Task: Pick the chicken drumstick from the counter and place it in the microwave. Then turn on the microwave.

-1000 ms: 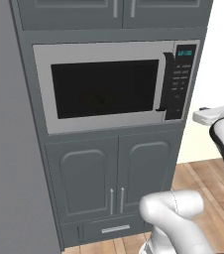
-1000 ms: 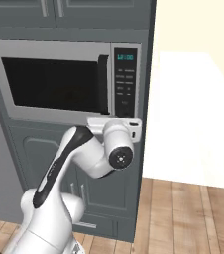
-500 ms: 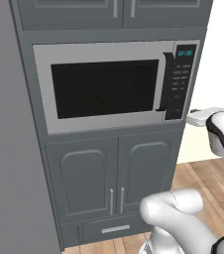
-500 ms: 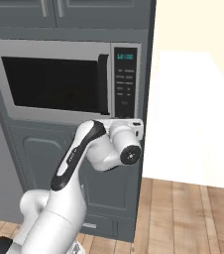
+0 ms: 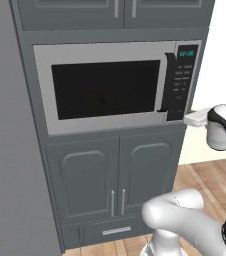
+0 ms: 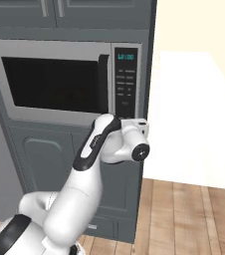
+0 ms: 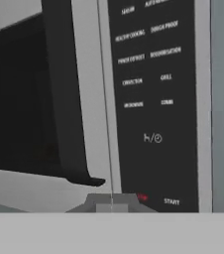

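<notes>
Silver-grey microwave (image 5: 110, 90) sits built into dark grey cabinetry, door closed; black window (image 5: 105, 89) shows nothing discernible inside; the chicken drumstick cannot be made out through the dark glass, so its position cannot be confirmed. Dark curved handle (image 5: 168, 82) runs down the door's right edge; black keypad (image 5: 181, 82) stands just beside it, teal display (image 5: 187, 52) at its top. White arm reaches up to the keypad's lower part; in the right base view the wrist (image 6: 133, 144) sits just below the keypad (image 6: 126, 82). Claw (image 7: 112, 204) is fully closed, holding nothing; in the hand view its tips lie close against the panel's bottom row, at and just left of a red-lettered key (image 7: 141, 197); contact cannot be judged.
</notes>
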